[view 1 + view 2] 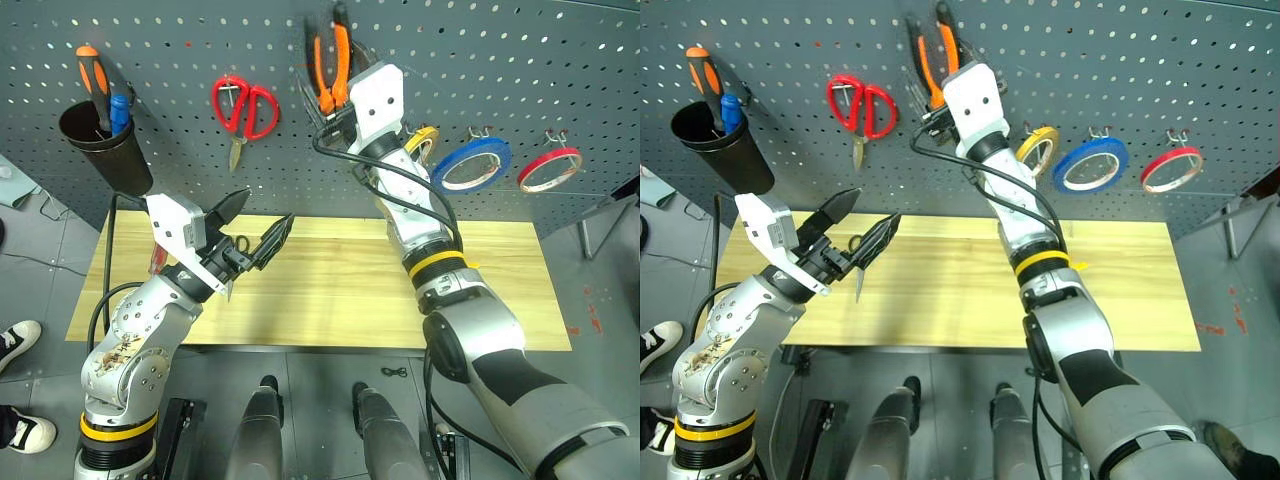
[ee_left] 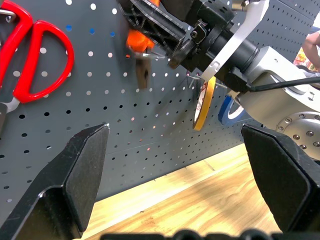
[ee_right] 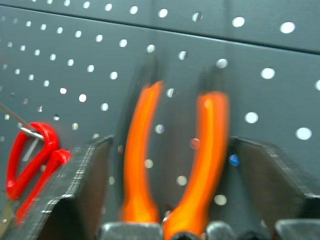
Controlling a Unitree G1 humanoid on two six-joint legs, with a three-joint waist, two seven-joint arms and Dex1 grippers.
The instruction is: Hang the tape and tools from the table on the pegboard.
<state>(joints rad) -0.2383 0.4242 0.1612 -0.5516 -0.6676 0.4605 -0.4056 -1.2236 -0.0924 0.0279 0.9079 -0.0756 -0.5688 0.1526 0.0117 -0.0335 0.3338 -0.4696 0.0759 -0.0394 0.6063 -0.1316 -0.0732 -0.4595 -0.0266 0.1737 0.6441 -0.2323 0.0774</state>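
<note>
The pliers with orange-and-black handles sit high on the pegboard, handles pointing up, between the fingers of the right gripper; in the right wrist view both fingers stand clear of the handles on either side, so the jaws are released and not clamped on them. The blue tape ring hangs on a hook to the right of that arm, between a yellow tape ring and a red tape ring. To the left of the pliers hang red-handled scissors, and further left a black cup holds an orange-and-black screwdriver. The left gripper hovers over the wooden table with its jaws spread wide and nothing between them; small black-handled scissors lie on the planks behind it.
</note>
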